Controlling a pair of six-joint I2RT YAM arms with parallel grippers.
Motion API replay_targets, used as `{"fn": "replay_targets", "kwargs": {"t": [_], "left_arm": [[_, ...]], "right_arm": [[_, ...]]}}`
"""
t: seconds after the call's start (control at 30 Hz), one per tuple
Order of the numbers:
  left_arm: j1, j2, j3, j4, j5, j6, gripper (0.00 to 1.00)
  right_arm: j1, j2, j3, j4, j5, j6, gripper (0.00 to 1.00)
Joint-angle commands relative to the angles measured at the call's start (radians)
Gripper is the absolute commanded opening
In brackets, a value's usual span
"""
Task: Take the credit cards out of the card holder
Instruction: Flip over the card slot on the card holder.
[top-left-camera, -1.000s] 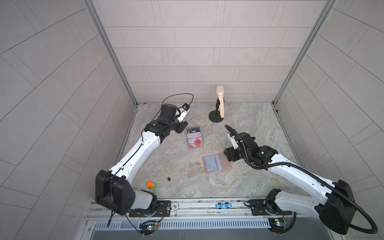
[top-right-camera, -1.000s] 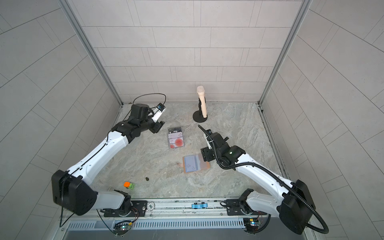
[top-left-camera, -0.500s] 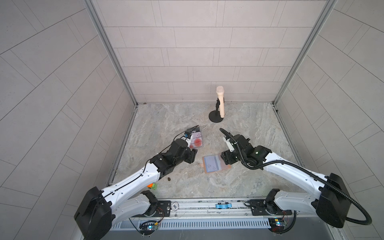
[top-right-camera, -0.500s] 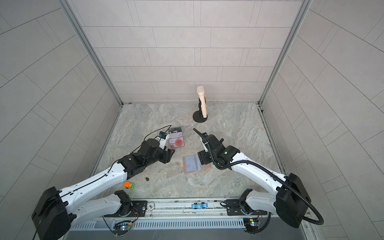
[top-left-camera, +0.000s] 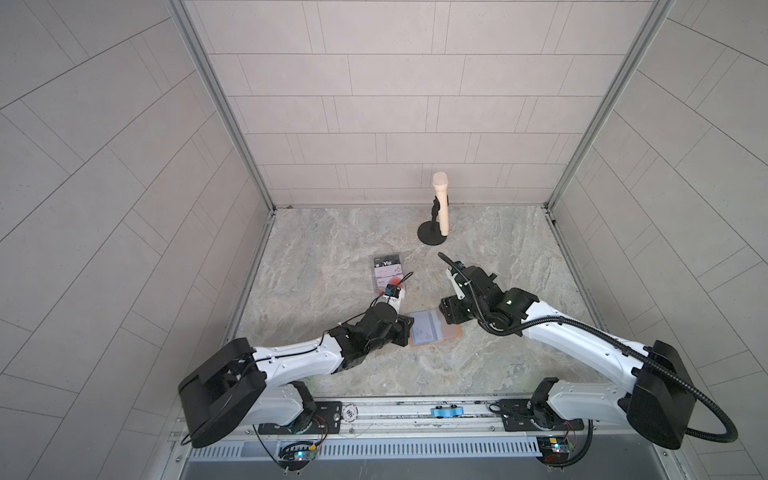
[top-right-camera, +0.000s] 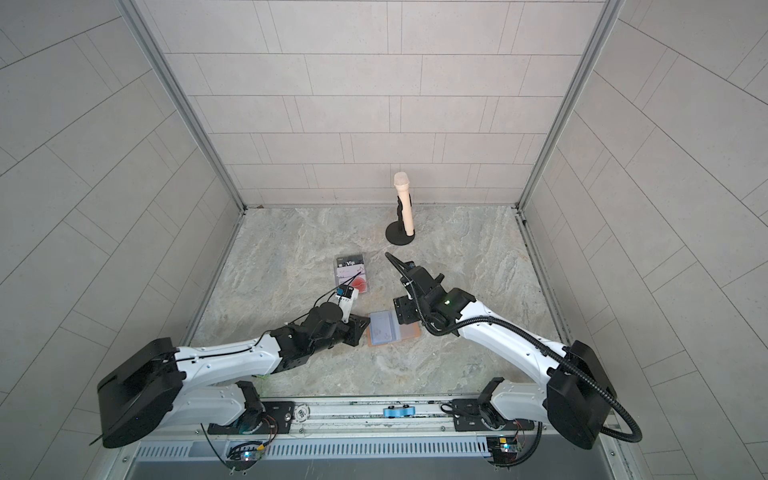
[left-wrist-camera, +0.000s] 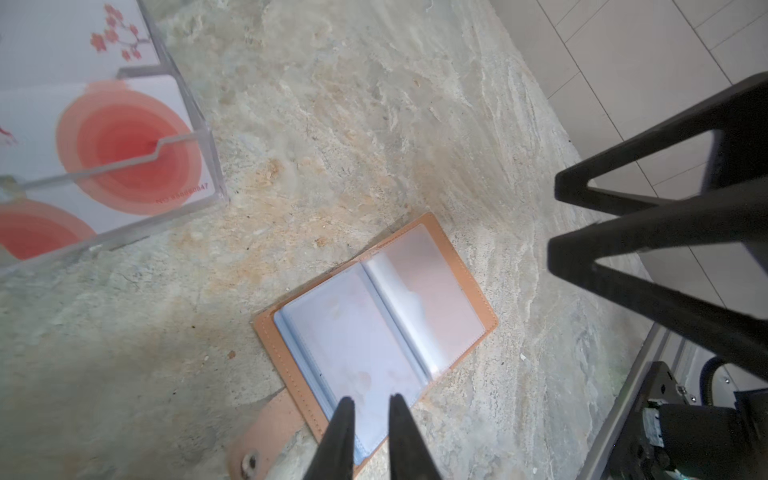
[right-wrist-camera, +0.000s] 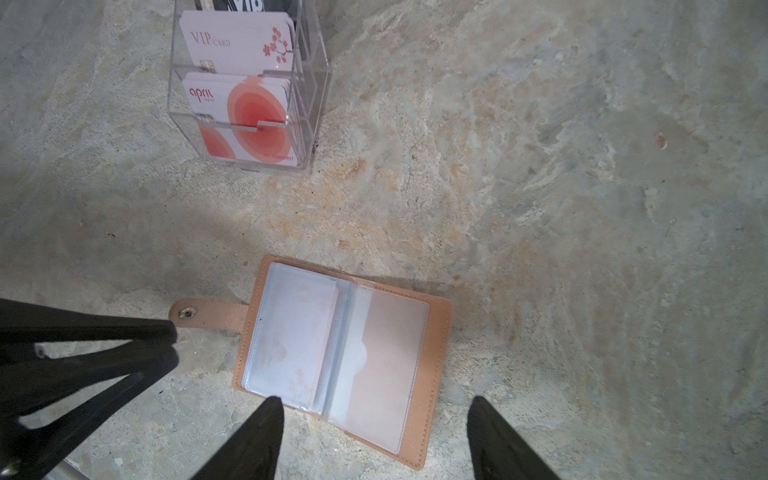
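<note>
The card holder (top-left-camera: 432, 332) (top-right-camera: 388, 328) lies open and flat on the stone table, snap tab (right-wrist-camera: 187, 313) out to one side. Through one sleeve (right-wrist-camera: 291, 345) a pale card with faint pink marks shows. My left gripper (left-wrist-camera: 370, 400) (top-left-camera: 409, 330) hovers at the holder's tab-side edge, its fingers drawn almost together with nothing between them. My right gripper (right-wrist-camera: 374, 409) (top-left-camera: 445, 319) stands open over the opposite edge, one finger on each side of the holder's lower rim. Other credit cards stand in the clear box: dark "Vip" (top-left-camera: 387, 263), pink (right-wrist-camera: 241, 39), red circles (right-wrist-camera: 249, 108).
The clear plastic box (top-left-camera: 388, 272) (left-wrist-camera: 199, 137) sits behind the card holder, close to my left wrist. A beige microphone on a black stand (top-left-camera: 440, 208) stands at the back. Tiled walls close three sides; a metal rail (top-left-camera: 446, 411) runs along the front edge.
My left arm has swung from the back left down to the card holder's edge and its jaws have narrowed sharply. The right gripper has shifted slightly toward the holder.
</note>
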Motion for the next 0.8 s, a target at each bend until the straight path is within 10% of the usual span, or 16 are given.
{"fn": "replay_targets", "kwargs": {"t": [0.0, 0.77], "left_arm": [[-0.007, 0.040, -0.006, 0.051, -0.029, -0.047, 0.15], [-0.003, 0.137, -0.075, 0.032, -0.115, -0.050, 0.06]], "right_arm": [[0.008, 0.034, 0.029, -0.018, -0.021, 0.049, 0.71], [0.087, 0.267, 0.125, -0.001, -0.081, 0.063, 0.58]]}}
